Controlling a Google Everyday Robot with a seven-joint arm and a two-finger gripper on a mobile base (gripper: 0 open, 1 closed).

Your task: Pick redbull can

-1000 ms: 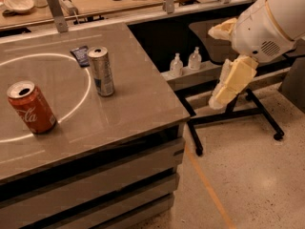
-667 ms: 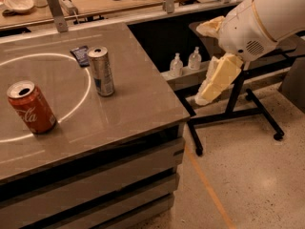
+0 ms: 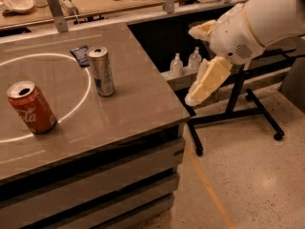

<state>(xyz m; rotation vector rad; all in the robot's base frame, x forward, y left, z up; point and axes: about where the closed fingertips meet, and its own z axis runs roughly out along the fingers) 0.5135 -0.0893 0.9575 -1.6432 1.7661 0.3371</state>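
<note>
The redbull can (image 3: 101, 71) is a tall slim silver can with blue patches. It stands upright near the middle of the grey table (image 3: 138, 104), on the right side of a white circle line. My gripper (image 3: 206, 84) hangs off the table's right edge, pointing down and left, well above tabletop height. It is well to the right of the can and apart from it, with nothing in it.
A red Coca-Cola can (image 3: 31, 107) stands at the table's left. A dark blue packet (image 3: 80, 55) lies just behind the redbull can. Two clear pump bottles (image 3: 185, 61) sit on a shelf right of the table. A black wheeled stand (image 3: 238, 106) stands on the floor.
My arm and gripper have moved left and a little down, closer to the table's right edge. The cans have not moved.
</note>
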